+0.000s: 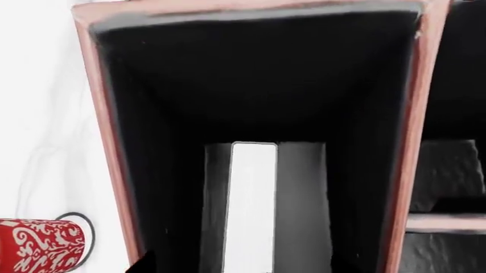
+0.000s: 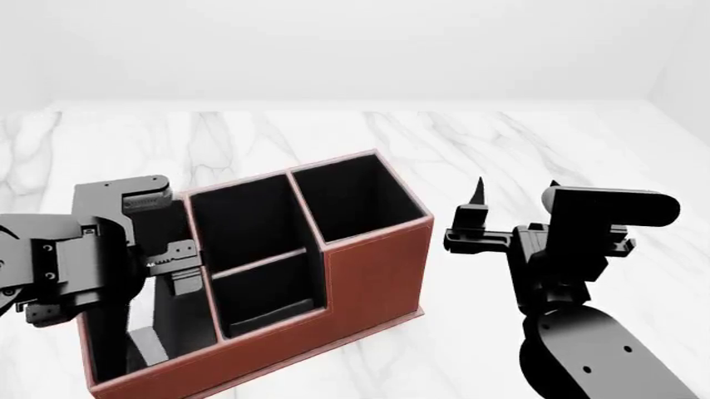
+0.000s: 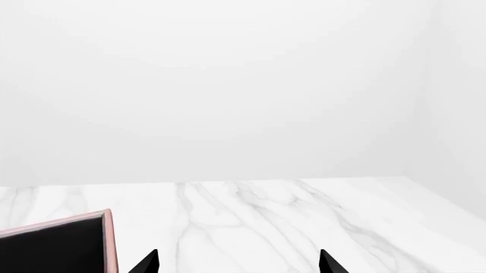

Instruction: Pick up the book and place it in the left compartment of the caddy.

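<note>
While the left arm hangs over the left end of the caddy (image 2: 367,266), the left gripper (image 2: 166,274) reaches down into the left compartment (image 2: 145,332). From the left wrist view, the book (image 1: 251,205) stands on edge inside this black-lined slot (image 1: 258,85), its white page edges facing the camera and its dark cover beside them. Whether the book rests on the compartment floor cannot be told. Small dark finger parts show at the picture edge on either side of the book, but contact with the cover is not visible, so the grip state of the left gripper cannot be determined. In the head view, the arm hides most of the slot; only a pale patch is visible low inside it.

The caddy sits on a white marble table (image 2: 332,133) and is angled, with 4 compartments: the left slot, 2 small divided middle cells (image 2: 261,249), and 1 tall square end cell (image 2: 355,195). A red patterned mug (image 1: 42,244) lies or stands on the table just outside the caddy's left wall.

The right gripper (image 2: 516,195) is held in free air to the right of the caddy, well apart from it. Its 2 fingertips (image 3: 148,263) are spread with nothing between them.
</note>
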Motion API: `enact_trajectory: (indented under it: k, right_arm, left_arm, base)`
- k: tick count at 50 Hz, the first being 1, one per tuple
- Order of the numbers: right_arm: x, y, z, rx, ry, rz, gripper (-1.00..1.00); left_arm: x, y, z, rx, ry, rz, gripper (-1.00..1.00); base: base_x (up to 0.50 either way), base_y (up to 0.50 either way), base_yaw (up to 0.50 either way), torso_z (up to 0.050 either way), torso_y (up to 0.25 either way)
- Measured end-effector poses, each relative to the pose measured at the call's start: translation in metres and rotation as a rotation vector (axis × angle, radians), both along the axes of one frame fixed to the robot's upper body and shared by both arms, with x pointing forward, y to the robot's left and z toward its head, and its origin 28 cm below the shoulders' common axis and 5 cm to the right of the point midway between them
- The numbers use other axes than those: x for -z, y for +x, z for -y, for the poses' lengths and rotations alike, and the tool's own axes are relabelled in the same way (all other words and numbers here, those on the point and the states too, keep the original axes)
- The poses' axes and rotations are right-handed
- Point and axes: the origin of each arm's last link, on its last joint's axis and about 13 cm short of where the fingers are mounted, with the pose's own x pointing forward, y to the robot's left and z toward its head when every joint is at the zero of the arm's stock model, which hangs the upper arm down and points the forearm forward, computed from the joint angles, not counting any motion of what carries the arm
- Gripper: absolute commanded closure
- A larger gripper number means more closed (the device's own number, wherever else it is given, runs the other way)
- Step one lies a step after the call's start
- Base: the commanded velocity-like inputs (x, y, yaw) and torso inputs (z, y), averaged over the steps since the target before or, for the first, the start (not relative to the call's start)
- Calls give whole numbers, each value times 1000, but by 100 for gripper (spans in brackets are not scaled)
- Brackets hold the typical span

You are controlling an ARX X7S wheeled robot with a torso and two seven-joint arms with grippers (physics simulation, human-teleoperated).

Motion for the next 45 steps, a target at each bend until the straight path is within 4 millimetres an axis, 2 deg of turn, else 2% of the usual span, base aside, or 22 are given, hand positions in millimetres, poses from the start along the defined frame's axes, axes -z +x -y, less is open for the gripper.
enact_trajectory:
  k: [10,24,29,36,45]
  right_arm:
    - [0,0,0,-1,2,1,-100]
    - [-4,0,0,0,1,9,-100]
    - [-5,0,-1,0,1,11,-100]
    - [-7,0,-2,-7,3,18,-100]
    - [-18,-4,-11,-36,-12,121,-100]
  left_arm:
    - [-18,-2,0,21,7,34,-100]
    - [-76,-28,9,82,-10,169,-100]
    - [-89,-38,14,106,-11,210,-100]
    - [-90,-48,22,133,17,299,-100]
    - [-54,-55,38,153,306,692,-100]
  base:
    - [0,0,0,0,0]
    - [0,0,0,0,0]
    - [0,0,0,0,0]
    - [0,0,0,0,0]
    - [0,0,0,0,0]
